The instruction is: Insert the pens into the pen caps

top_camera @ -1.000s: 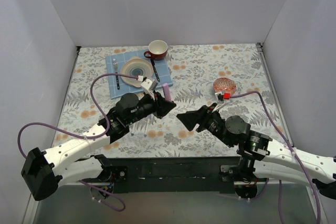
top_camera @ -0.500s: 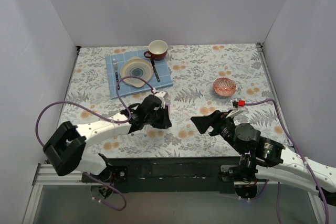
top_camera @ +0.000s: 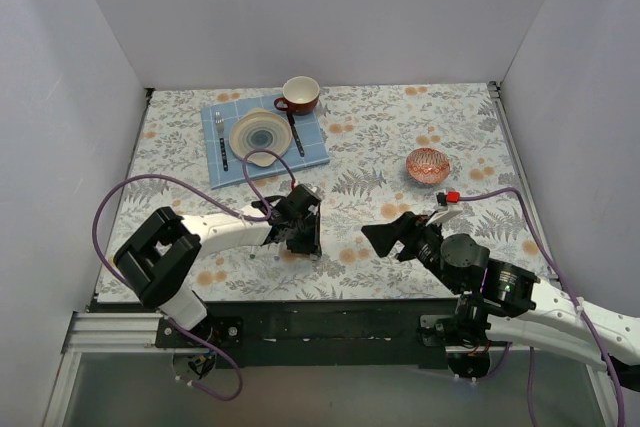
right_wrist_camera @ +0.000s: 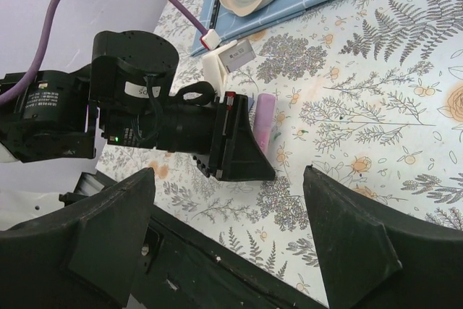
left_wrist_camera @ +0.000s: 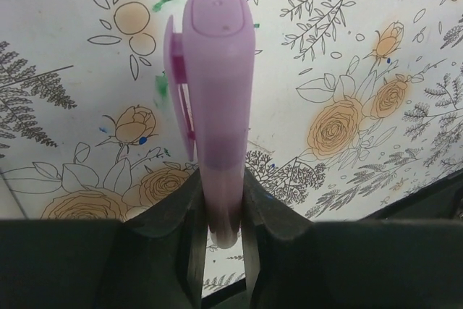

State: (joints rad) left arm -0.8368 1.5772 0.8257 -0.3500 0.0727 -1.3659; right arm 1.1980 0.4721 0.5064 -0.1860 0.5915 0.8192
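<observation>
No legible text; white label on left arm too blurred.

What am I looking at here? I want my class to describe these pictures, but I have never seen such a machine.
These are two robot arms bolted to a table's near edge, each ending in a two-finger gripper. One picture looks down from above and behind the arms. The other two come from a camera on each wrist. On the flowered cloth lies a blue mat with a plate, a fork and a knife. A red cup stands at its far edge, and a small patterned bowl sits apart to the right. The left gripper is shut on a lilac pen, shown close up in its wrist view. The right gripper is open and holds nothing.
</observation>
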